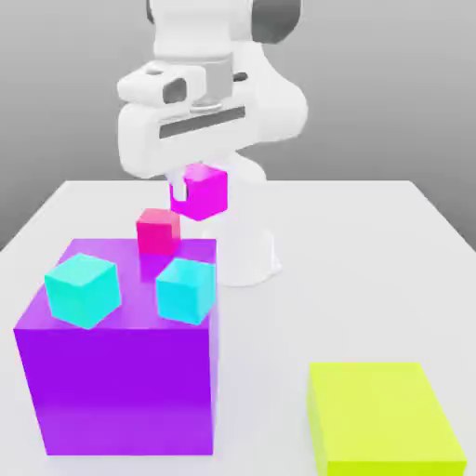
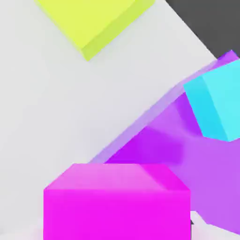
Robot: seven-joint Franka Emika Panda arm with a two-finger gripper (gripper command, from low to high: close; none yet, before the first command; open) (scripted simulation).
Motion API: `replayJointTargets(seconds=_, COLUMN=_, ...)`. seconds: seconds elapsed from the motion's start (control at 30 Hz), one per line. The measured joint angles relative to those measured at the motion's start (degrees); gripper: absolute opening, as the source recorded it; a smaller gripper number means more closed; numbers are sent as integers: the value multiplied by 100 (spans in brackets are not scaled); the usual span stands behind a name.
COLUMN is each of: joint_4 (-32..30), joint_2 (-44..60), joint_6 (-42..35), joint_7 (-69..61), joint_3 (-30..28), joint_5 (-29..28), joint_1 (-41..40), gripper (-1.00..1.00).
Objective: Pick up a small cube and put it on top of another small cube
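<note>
The claw point(image 1: 178, 186) is closed on the magenta cube point(image 1: 199, 192), clamped on it and holding it in the air; the cube hangs under the white hand point(image 1: 186, 125), in front of the arm's base point(image 1: 244, 246), higher than the purple block point(image 1: 125, 381) and over toward the far right of that block's top, as the exterior view has it.

The magenta cube is turned cornerwise, one upright edge toward the near side, with its top and two side faces on show; it looks about as long one way as another, so I can't pick out a long axis; it seems roughly level.

The crimson cube point(image 1: 159, 231) rests on the purple block, close to the far edge; it sits nearly square-on, one flat face toward the near side; the magenta cube is up and to the right of it, the two apart.

Nearer, on that same block, stand two cyan cubes; the left one point(image 1: 84, 291) has a corner turned to the near side, and the right one point(image 1: 186, 291) sits by the block's right edge, also angled; off to the near right a flat yellow block point(image 1: 376, 404) lies on the pale table point(image 1: 316, 270), well apart from the purple one.
</note>
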Motion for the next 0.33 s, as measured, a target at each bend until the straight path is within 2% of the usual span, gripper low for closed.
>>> replayJointTargets(seconds=0.07, joint_4=-138, joint_2=-93, joint_6=46, joint_7=-100, joint_3=-140, joint_5=-132, joint_1=-177, gripper=-100)
replayJointTargets(seconds=0.13, joint_4=-440, joint_2=-3, joint_6=434, joint_7=-119, joint_3=-266, joint_5=-253, joint_1=-261, gripper=-100)
replayJointTargets(seconds=0.17, joint_4=-604, joint_2=61, joint_6=660, joint_7=-123, joint_3=-324, joint_5=-309, joint_1=-294, gripper=100)
replayJointTargets(seconds=0.33, joint_4=-604, joint_2=61, joint_6=660, joint_7=-123, joint_3=-324, joint_5=-308, joint_1=-294, gripper=100)
